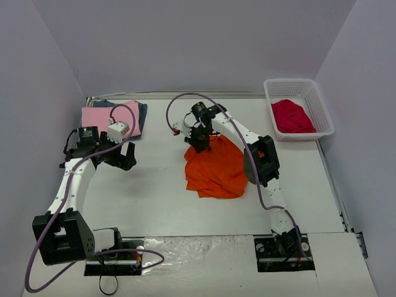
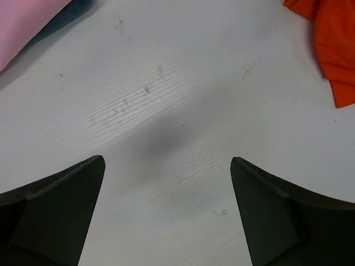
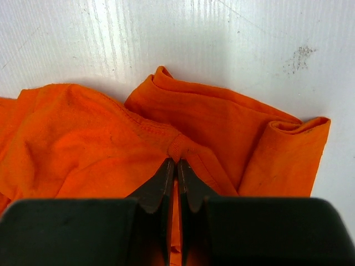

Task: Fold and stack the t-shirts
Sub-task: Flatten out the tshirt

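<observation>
The left gripper (image 2: 166, 160) hangs over the bare white table (image 1: 154, 192) with its jaws spread wide and nothing between them, just short of the stack at the far left. About level with that gripper, mid-table, the orange t-shirt (image 1: 216, 170) lies in a crumpled, uneven heap, not yet folded. The right gripper (image 3: 176, 163) is down on the shirt's far edge with its jaws pinched together on a seamed ridge of the orange cloth, so it holds that shirt. Beyond the left gripper, near the far-left corner, the pink t-shirt (image 1: 102, 117) lies folded flat on top of the dark blue-grey t-shirt (image 1: 143, 114), whose edge shows along the right side; these two look done and stacked. At the far right, the crimson t-shirt (image 1: 291, 116) sits bunched inside the white lattice basket (image 1: 291, 81), untouched. By my reading the task is about halfway: the orange shirt has to be spread, folded and carried to the stack, then the crimson one taken from the basket and treated the same way.
</observation>
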`<move>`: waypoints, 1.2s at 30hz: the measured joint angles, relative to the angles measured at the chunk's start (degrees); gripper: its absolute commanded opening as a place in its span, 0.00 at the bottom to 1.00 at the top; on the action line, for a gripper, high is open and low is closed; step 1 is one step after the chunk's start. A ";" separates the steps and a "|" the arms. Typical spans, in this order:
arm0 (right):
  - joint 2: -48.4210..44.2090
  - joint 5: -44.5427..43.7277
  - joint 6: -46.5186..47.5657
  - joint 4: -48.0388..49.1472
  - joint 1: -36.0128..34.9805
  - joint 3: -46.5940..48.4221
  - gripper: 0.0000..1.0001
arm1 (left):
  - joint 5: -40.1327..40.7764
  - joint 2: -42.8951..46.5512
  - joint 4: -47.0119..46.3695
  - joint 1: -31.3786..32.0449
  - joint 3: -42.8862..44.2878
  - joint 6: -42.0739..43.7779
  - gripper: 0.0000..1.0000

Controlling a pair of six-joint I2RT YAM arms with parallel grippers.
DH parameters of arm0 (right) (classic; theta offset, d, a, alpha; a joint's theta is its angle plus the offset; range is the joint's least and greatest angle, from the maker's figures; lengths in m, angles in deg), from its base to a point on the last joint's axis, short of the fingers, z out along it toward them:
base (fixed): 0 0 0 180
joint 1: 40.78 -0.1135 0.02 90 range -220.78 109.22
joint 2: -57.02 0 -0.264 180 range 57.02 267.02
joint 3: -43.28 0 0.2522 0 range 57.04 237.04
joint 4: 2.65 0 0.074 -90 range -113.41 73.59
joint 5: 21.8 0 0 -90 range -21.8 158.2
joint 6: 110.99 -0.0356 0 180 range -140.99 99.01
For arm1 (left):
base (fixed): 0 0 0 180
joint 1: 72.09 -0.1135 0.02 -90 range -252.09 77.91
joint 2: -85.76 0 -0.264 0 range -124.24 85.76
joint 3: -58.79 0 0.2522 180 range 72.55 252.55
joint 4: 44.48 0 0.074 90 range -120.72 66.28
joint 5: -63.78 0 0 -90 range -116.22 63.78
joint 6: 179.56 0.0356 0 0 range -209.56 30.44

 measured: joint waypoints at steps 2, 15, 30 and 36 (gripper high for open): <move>-0.37 -0.81 -0.83 0.00 0.04 0.07 0.00 | -0.72 0.00 0.15 0.02 0.00 0.11 0.97; -15.50 -9.33 -11.19 4.55 12.07 6.93 0.00 | -2.21 -0.07 1.60 2.93 0.02 1.75 0.97; -26.43 -22.49 -15.61 11.58 18.80 -12.41 0.00 | 2.62 -16.87 -1.20 19.12 13.18 1.92 0.95; -27.10 -23.61 -16.22 12.00 21.40 -17.09 0.00 | 8.46 -29.81 -8.70 24.76 20.00 -4.48 0.96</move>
